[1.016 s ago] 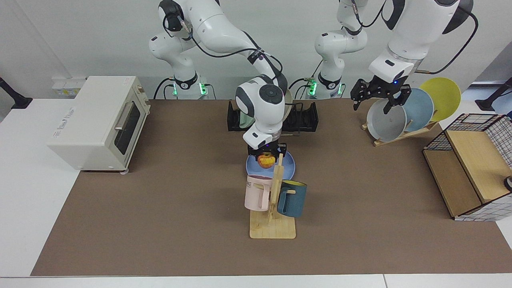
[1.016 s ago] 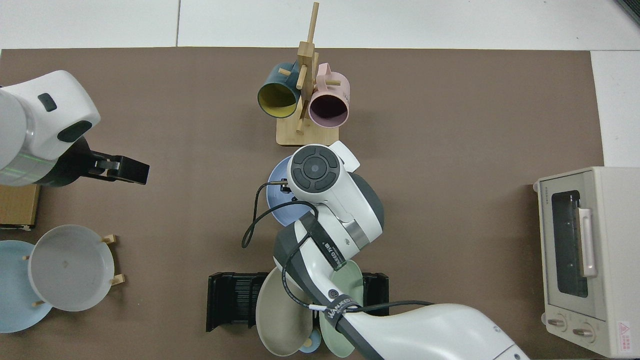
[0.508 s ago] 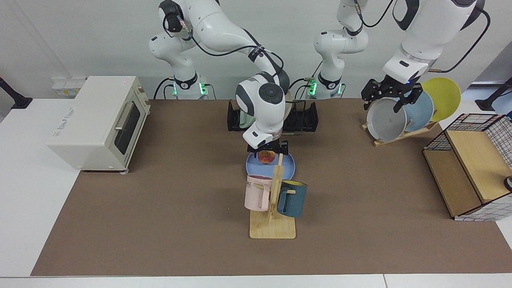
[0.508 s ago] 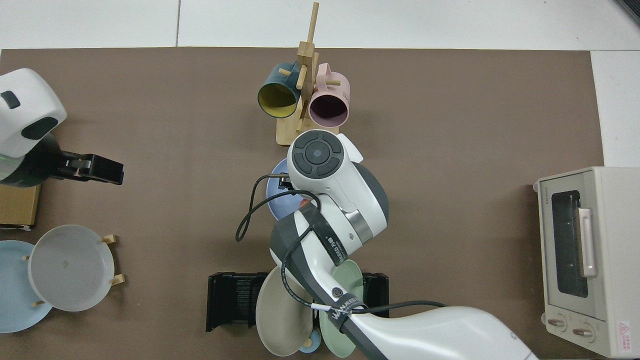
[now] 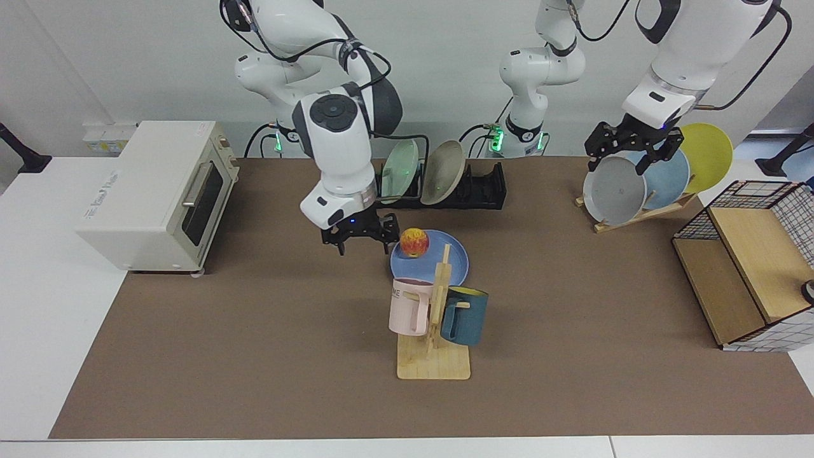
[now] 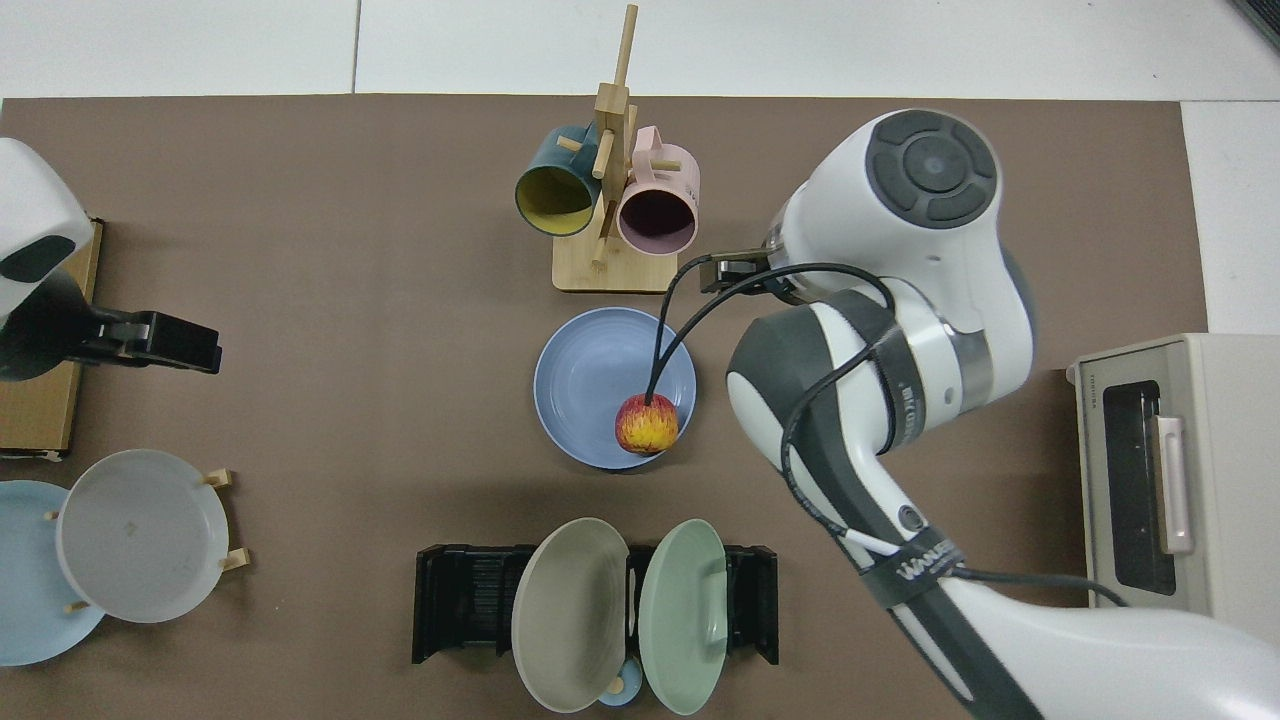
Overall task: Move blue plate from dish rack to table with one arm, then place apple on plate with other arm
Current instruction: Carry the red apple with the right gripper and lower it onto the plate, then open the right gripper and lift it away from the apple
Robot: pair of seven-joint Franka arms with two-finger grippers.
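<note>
We find the apple point(image 5: 414, 242) on the blue plate point(image 5: 453, 262), mug tree point(image 5: 440, 299) hiding its near rim; right gripper point(image 5: 359, 236) released beside it, left gripper point(image 5: 628, 147) spread over the table in front of the plate stand.

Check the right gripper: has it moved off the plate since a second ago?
Yes. The right gripper has pulled away from above the blue plate toward the toaster oven, open, leaving the apple on the plate.
</note>
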